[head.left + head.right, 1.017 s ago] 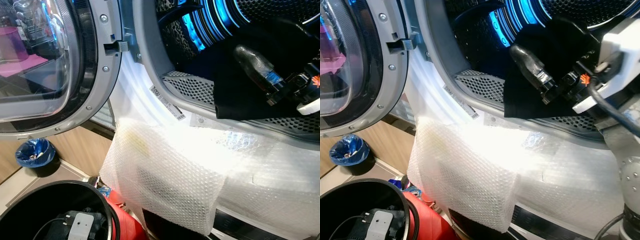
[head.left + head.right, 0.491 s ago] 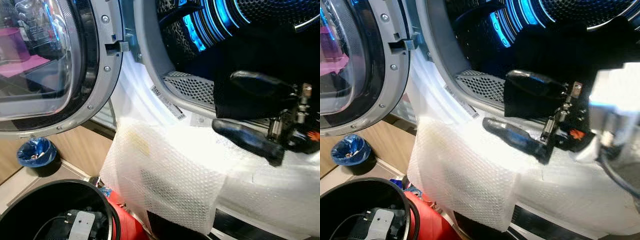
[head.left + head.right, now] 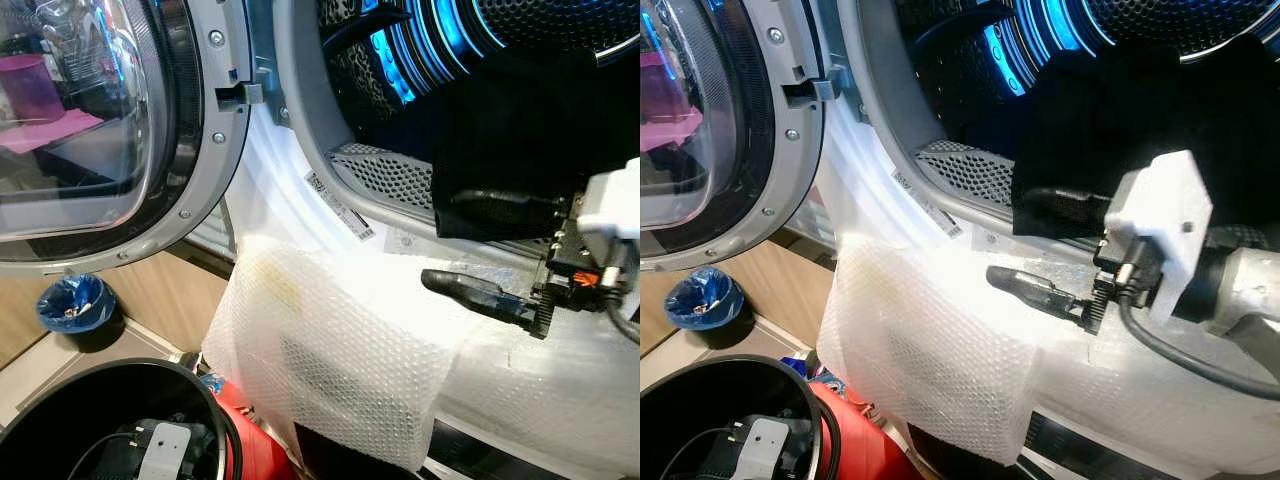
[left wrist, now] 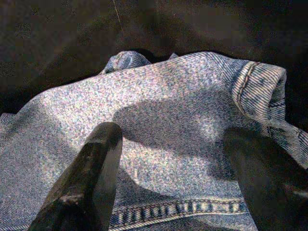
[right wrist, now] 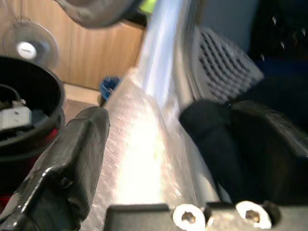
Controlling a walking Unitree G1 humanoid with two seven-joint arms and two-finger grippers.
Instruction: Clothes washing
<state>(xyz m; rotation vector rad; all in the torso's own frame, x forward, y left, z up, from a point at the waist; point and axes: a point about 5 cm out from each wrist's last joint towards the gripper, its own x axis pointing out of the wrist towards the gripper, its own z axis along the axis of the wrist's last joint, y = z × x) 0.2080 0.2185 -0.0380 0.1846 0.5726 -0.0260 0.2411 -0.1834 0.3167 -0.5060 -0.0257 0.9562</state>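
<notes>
The right gripper [image 3: 1040,245] hangs at the mouth of the washing machine drum [image 3: 520,40], its two black fingers spread wide and holding nothing. The upper finger [image 3: 500,208] lies against the lower edge of a black garment [image 3: 520,130] that is draped over the drum's front rim and hangs partly inside; whether it presses the cloth or only crosses in front of it cannot be told. The lower finger [image 3: 475,293] sits apart from the garment, just above the bubble wrap [image 3: 340,350] that covers the machine's front below the opening. In the right wrist view the black garment [image 5: 211,134] bunches beside one finger [image 5: 269,149], while the other finger [image 5: 72,159] stands over the bubble wrap [image 5: 139,144].

The round glass door [image 3: 90,130] stands swung open at the machine's left side, with its latch bracket [image 3: 240,95] at the edge of the opening. Blue light glows along the perforated drum wall. A white label strip [image 3: 338,206] runs along the grey rim under the opening.

Down at the lower left, a black laundry basket [image 3: 40,420] with a red container beside it stands on the floor, touching the hanging edge of the bubble wrap. A small bin lined with a blue bag [image 3: 72,305] sits on the floor beyond it, against the wooden panel.

The left gripper [image 4: 178,159] rests in that basket over a pale blue denim garment [image 4: 183,96], its fingers [image 4: 91,168] wide apart, with a hem seam running between them and nothing clamped.
</notes>
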